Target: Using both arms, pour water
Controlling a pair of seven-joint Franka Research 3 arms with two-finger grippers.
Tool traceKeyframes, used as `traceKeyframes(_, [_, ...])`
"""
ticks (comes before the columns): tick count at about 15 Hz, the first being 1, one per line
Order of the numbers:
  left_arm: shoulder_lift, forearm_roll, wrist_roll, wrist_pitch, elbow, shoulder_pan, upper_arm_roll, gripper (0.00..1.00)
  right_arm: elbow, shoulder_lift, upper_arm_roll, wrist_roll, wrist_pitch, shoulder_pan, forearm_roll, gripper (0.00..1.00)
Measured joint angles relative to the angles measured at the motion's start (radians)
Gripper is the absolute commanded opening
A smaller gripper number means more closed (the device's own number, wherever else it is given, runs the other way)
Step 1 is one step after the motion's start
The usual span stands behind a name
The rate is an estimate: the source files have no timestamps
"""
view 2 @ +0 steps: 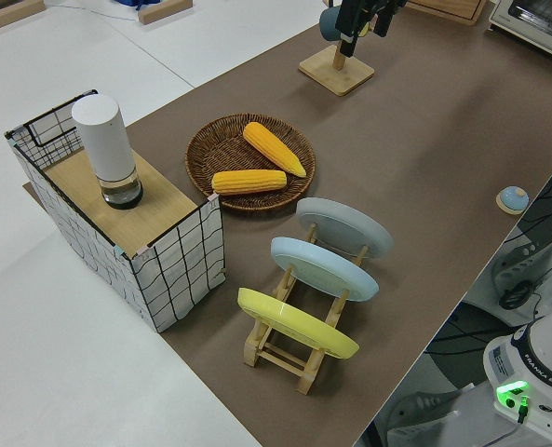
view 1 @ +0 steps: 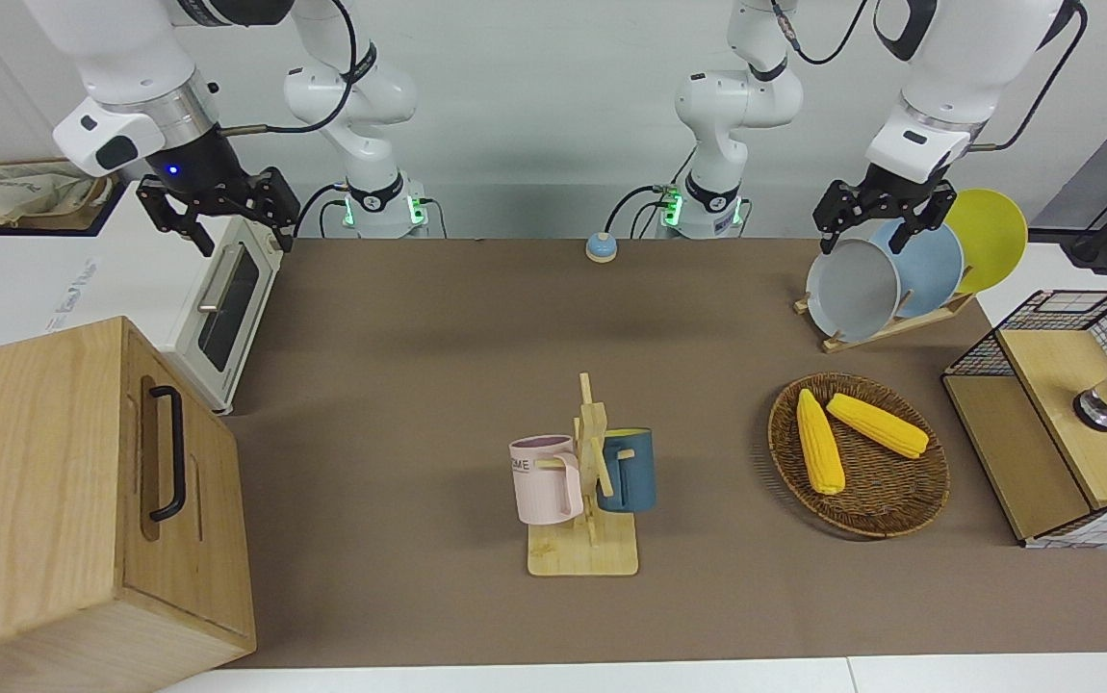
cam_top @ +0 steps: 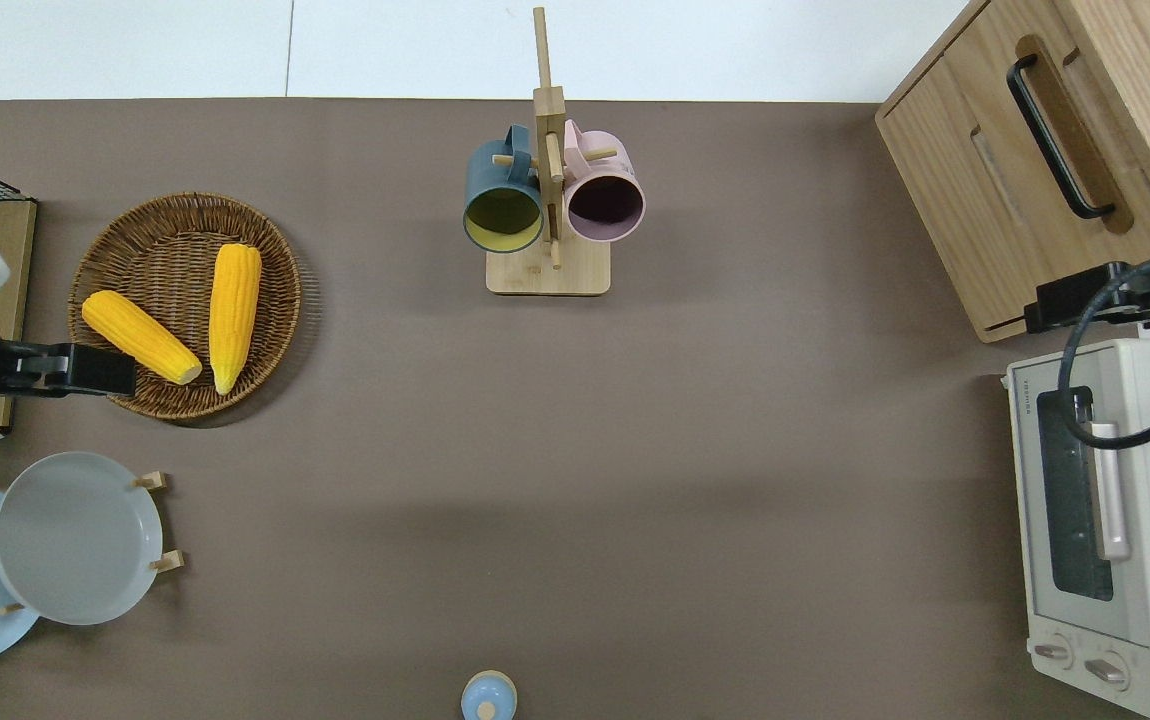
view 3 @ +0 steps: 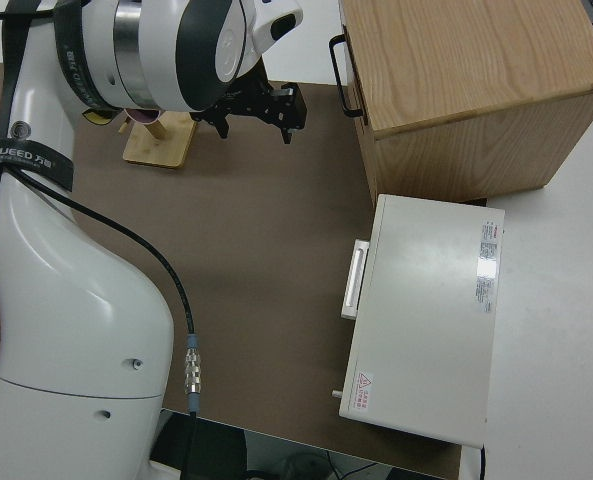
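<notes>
The left gripper (view 1: 883, 214) and right gripper (view 1: 218, 207) hang spread, empty. The mugs (view 1: 546, 478), near the surface's (view 1: 419, 385) far edge, look rigid and slick; grip their walls.

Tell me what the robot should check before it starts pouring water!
1. Left end effector open and empty: ok.
2. Right end effector open and empty: ok.
3. A cup standing upright to pour into: not ok; pink mug and blue mug hang on the wooden rack.
4. Water in the white container on the wire-sided shelf: cannot tell.
5. Bare table nearer to the robots than the rack: ok.
</notes>
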State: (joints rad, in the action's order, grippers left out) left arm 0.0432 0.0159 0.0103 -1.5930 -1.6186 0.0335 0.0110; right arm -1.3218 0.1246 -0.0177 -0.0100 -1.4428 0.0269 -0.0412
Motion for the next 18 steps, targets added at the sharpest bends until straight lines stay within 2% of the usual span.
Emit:
traceKeyframes(10, [0.0, 0.0, 0.0, 0.0, 0.0, -0.001, -0.01, 0.99, 0.0, 0.0, -0.007, 0.0, 0.0, -0.003, 0.001, 0.99])
traceKeyframes(12, [-0.001, 0.0, 0.018, 0.0, 0.0, -0.001, -0.05, 0.99, 0.0, 0.0, -0.008, 0.0, -0.001, -0.003, 0.001, 0.99])
traceKeyframes(14, [-0.003, 0.0, 0.084, 0.0, 0.0, -0.002, -0.098, 0.99, 0.0, 0.0, -0.01, 0.0, -0.032, -0.011, 0.001, 0.99])
traceKeyframes(16, [-0.008, 0.0, 0.161, 0.0, 0.0, -0.003, -0.153, 1.0, -0.012, -0.003, -0.013, 0.0, -0.095, -0.029, 0.0, 0.99])
traceKeyframes(17, [-0.015, 0.0, 0.223, 0.0, 0.0, -0.004, -0.192, 1.0, -0.043, -0.012, -0.015, 0.0, -0.166, -0.043, -0.003, 0.99])
traceKeyframes(18, [-0.019, 0.0, 0.26, -0.002, 0.001, -0.004, -0.217, 1.0, -0.068, -0.02, -0.016, -0.001, -0.211, -0.054, -0.005, 0.99])
